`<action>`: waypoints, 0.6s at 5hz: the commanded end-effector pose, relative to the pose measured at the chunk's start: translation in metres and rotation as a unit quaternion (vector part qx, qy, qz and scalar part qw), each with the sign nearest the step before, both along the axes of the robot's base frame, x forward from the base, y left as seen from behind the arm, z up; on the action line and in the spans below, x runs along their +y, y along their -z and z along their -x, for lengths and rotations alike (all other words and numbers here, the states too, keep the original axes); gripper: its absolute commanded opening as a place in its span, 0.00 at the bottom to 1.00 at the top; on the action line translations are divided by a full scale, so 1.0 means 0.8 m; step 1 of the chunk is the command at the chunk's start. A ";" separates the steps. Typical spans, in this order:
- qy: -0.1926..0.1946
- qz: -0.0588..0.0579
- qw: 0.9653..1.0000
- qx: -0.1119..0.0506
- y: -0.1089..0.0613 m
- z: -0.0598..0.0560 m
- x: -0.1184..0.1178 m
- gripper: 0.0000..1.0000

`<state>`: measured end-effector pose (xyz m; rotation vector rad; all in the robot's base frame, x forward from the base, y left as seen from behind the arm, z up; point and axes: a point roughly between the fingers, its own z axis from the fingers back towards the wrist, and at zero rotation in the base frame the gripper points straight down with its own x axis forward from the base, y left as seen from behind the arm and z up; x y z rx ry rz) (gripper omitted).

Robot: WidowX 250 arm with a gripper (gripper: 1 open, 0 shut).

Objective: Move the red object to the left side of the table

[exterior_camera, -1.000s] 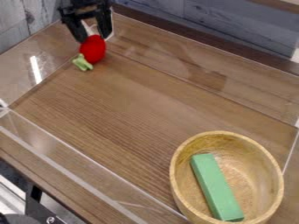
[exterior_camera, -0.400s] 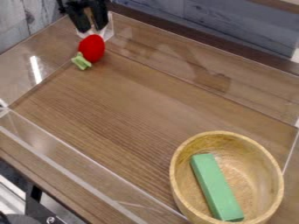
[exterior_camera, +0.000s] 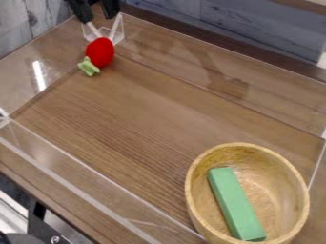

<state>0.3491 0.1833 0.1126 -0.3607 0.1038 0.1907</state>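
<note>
The red object (exterior_camera: 98, 52), a small toy strawberry with a light green leafy stub, lies on the brown wood-grain table (exterior_camera: 152, 133) at its far left, close to the clear wall. My gripper (exterior_camera: 97, 19) hangs above it at the top edge of the picture, open, with nothing between its dark fingers and a clear gap down to the strawberry. Most of the gripper is cut off by the frame.
A round bamboo bowl (exterior_camera: 201, 195) stands at the near right corner and holds a flat green block (exterior_camera: 235, 203). Low clear acrylic walls (exterior_camera: 38, 71) border the tabletop on all sides.
The gripper was down around the strawberry; it has let go and risen straight up toward the top edge. The strawberry stays where it lay.
</note>
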 end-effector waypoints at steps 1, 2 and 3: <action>0.030 -0.020 0.999 -0.024 -0.031 -0.011 0.000 1.00; 0.085 -0.020 0.996 -0.015 -0.029 -0.012 -0.031 1.00; 0.139 -0.020 0.990 -0.004 -0.019 -0.015 -0.060 1.00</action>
